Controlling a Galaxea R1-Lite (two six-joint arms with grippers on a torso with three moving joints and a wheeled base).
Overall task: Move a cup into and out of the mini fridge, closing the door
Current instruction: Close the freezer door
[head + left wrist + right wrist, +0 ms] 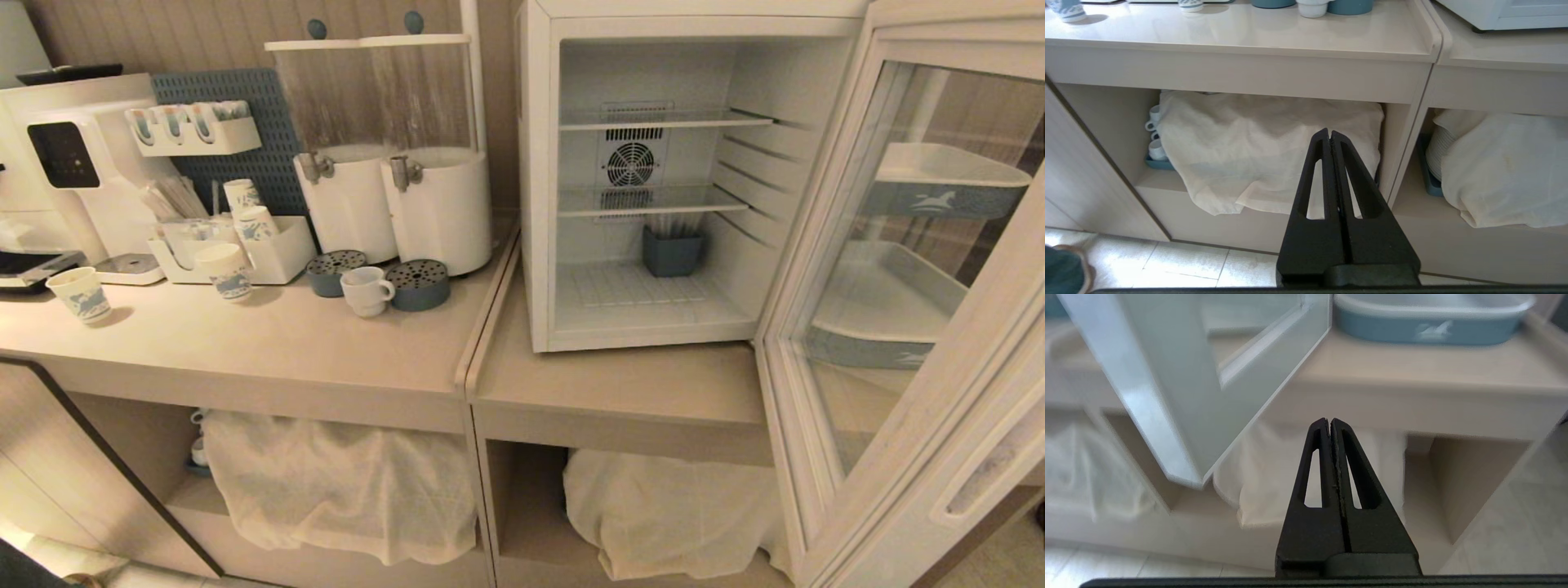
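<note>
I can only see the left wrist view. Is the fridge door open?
Observer: Yes, the door stands wide open on the right side of the mini fridge.
Operator: Is the cup inside?
Observer: No. The cup stands on the counter, left of the fridge.
Operator: So what's in the fridge?
Observer: Only a small blue box, at the back of the bottom level.
Operator: Where's my other tool?
Observer: The right tool is shut and empty, low near the door's bottom corner.

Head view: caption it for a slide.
Fridge door open, cup on the counter by the dispensers.
</note>
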